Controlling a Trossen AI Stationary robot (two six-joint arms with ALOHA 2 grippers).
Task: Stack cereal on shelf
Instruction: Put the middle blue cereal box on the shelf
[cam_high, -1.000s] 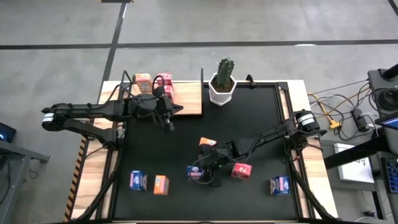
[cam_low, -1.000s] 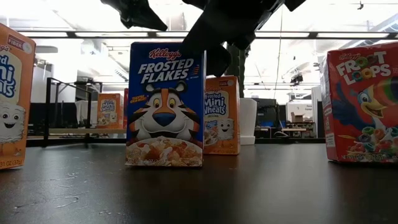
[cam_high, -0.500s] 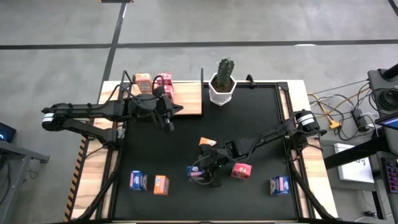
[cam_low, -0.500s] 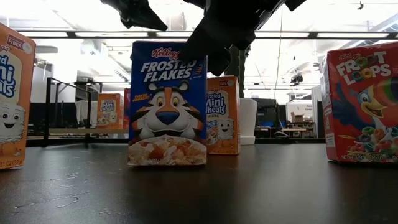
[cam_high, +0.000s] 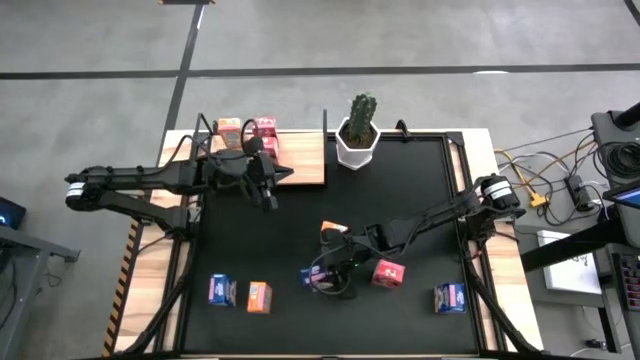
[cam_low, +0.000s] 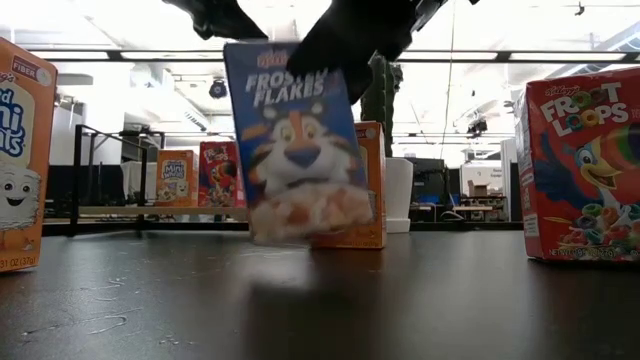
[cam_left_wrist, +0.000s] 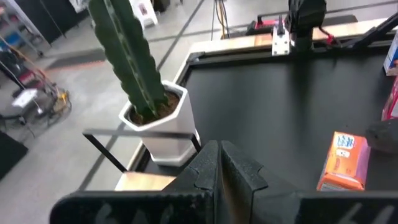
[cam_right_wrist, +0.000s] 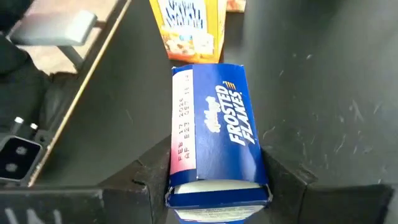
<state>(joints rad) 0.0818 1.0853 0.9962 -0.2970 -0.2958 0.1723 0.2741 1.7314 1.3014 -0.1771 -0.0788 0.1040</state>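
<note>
Low view: we see the right gripper (cam_low: 345, 75) clamped on a blue Frosted Flakes box (cam_low: 300, 140), tilted, clear of the black mat (cam_low: 400, 300). Left gripper (cam_high: 268, 190), jaws shut and empty, hangs beside the shelf (cam_high: 300, 160), which carries three boxes

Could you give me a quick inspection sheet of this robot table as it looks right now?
Surface: black tabletop mat.
Job's things: light-wood shelf board bearing an orange box and two pink-red boxes; blue Frosted Flakes box tilted, off the mat.
Clutter: cactus in white pot.
Grippers: right gripper clamps the Frosted Flakes box; left gripper shut, empty, by the shelf.
Cables: bundle with a yellow plug right of the table.
Surroundings: grey floor.
</note>
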